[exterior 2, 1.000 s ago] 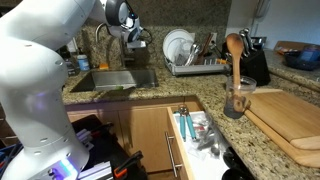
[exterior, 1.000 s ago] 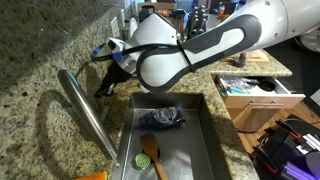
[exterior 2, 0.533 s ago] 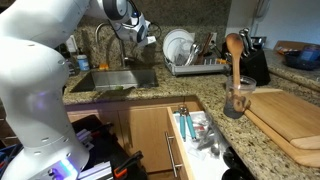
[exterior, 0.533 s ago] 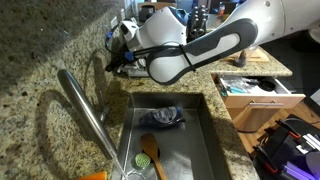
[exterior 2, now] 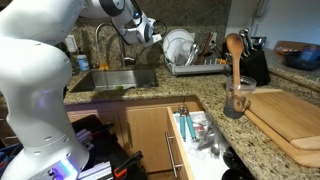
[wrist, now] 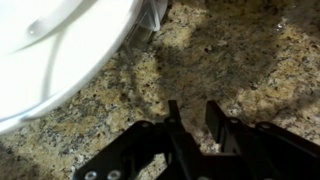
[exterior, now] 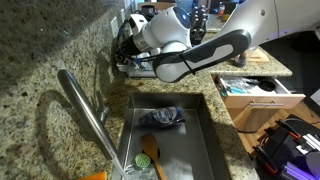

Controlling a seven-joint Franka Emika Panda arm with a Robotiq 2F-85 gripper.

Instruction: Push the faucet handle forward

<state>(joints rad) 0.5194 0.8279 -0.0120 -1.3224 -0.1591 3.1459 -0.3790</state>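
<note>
End effector [wrist: 190,125] over speckled granite bench [wrist: 220,60], fingers tilted well off straight down, narrow gap between them. Round white plate [wrist: 50,45] just ahead of end effector in wrist view, standing in wire dish rack [exterior 2: 195,66]. Long silver tubular spout [exterior: 85,110] beside and below end effector, arching over steel sink basin [exterior: 205,140]. In basin: dark crumpled cloth [exterior: 163,117], wooden spoon [exterior: 150,150]. Open white drawer [exterior: 255,90] beyond basin, away from end effector.

Glossy white arm [exterior: 200,50] with rounded shells, grey-black bands at the joints — same white casing in the other exterior view [exterior 2: 40,70]. Black gripper [wrist: 193,122] — matte fingers, small round screws along its frame.
</note>
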